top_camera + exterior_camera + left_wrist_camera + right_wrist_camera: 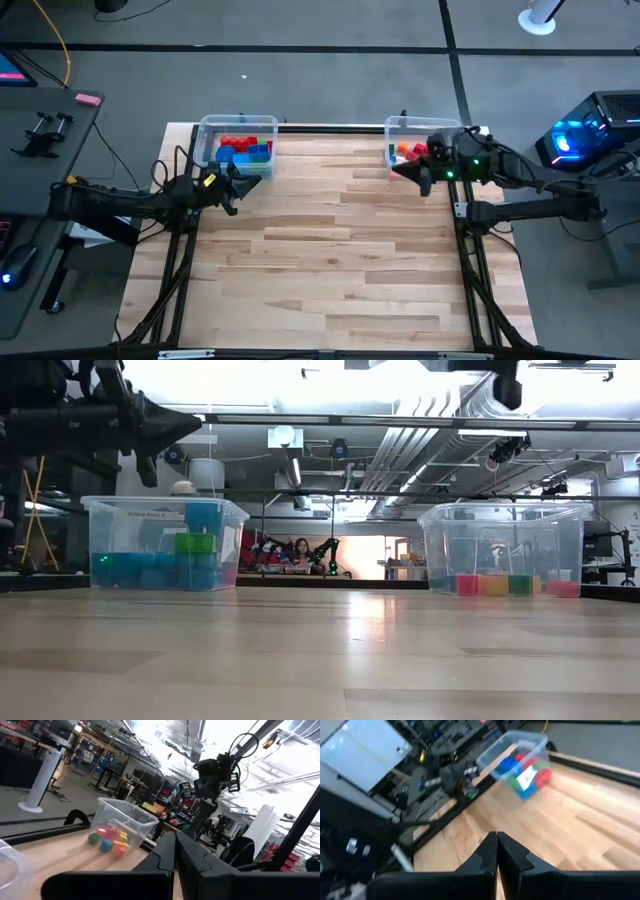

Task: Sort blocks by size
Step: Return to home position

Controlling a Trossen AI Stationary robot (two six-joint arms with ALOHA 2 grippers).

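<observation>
fingers of the left gripper (175, 840) are clenched together, empty, near the worktop's (330, 260) far left corner; the right gripper (497, 837) likewise, by the far right corner. large blocks (245, 150) fill the left bin (238, 119); small blocks (405, 152) the right bin (420, 121).
</observation>
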